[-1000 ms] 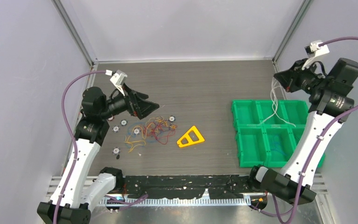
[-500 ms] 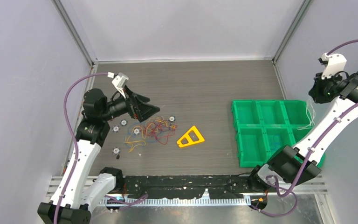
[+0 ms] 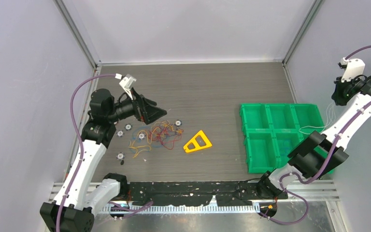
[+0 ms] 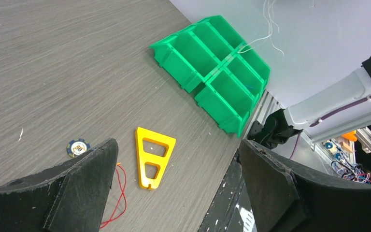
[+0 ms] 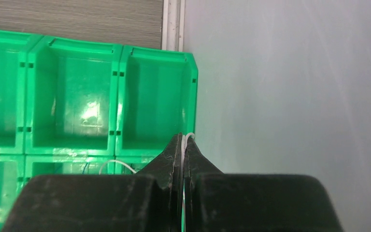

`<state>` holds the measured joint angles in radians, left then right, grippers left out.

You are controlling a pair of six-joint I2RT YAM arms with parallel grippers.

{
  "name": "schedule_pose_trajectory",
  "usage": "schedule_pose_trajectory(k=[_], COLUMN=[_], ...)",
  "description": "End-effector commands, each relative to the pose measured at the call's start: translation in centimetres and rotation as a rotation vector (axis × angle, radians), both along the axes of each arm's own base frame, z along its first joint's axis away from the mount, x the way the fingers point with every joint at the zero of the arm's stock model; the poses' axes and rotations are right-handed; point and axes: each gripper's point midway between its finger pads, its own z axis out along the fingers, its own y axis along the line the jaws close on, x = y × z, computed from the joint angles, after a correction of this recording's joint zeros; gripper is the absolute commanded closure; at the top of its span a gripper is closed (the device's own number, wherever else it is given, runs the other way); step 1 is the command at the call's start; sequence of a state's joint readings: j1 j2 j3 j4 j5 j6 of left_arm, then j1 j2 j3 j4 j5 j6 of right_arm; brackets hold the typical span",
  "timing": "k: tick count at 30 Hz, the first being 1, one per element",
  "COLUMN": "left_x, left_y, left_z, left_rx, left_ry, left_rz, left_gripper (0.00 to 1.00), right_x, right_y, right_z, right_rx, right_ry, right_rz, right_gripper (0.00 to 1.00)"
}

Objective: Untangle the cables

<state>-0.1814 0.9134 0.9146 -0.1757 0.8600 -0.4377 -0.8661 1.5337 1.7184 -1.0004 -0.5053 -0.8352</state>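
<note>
The cables [image 3: 157,135] lie in a tangle of red, orange, yellow and blue wires on the table, left of centre. My left gripper [image 3: 152,112] hovers well above their far left edge, open and empty. In the left wrist view [image 4: 178,145] its jaws stand wide apart, with a red wire [image 4: 121,193] by the left finger. My right gripper [image 3: 339,96] is high at the right wall, shut on a white cable [image 3: 324,116] that hangs down to the green bins. The right wrist view shows the white cable [image 5: 187,137] pinched between the closed fingertips [image 5: 174,150].
A yellow plastic triangle [image 3: 197,142] lies right of the tangle and also shows in the left wrist view [image 4: 152,157]. Several small round discs [image 3: 128,127] lie around the wires. A green tray of bins [image 3: 251,145] stands at the right, and also shows in the right wrist view [image 5: 121,96].
My right arm has swung right, from over the bins to the right wall, carrying the white cable along. The left gripper has barely shifted.
</note>
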Motion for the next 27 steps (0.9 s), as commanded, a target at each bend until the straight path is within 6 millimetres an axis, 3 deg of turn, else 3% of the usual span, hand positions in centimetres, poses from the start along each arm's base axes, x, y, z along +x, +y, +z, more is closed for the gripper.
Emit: schedule_pose_trajectory(k=[1,6,11,16,20,27], left_x=[-0.1,0.3,0.7,0.8,0.9,0.9], left_y=[-0.1,-0.2,-0.2,-0.2,-0.2,-0.3], left_z=[1.9,1.9,2.0,2.0,1.9,1.8], left_rx=[0.002,0.011,0.014,0.015,0.016,0.015], left_ry=[-0.058,-0.054,-0.051,-0.047,-0.044,-0.038], left_rz=[-0.014,-0.013,-0.014,-0.013,-0.012,-0.013], left_gripper=[0.03,0.03,0.03,0.03,0.03,0.03], right_x=[2.5,4.1,5.3,6.1,6.3,7.8], right_y=[-2.5,-3.2,-2.5,-2.6,-2.9,-2.3], right_z=[2.2,3.8,5.9,6.2,4.8,-0.7], right_rx=[-0.078,-0.1,-0.127,-0.18,-0.191,-0.206], right_ry=[-0.09,-0.138,-0.192,-0.19,-0.154,-0.067], right_rz=[-0.017,-0.011,0.012,0.018,0.022,0.05], right_gripper=[0.95,0.95,0.95,0.94,0.95,0.95])
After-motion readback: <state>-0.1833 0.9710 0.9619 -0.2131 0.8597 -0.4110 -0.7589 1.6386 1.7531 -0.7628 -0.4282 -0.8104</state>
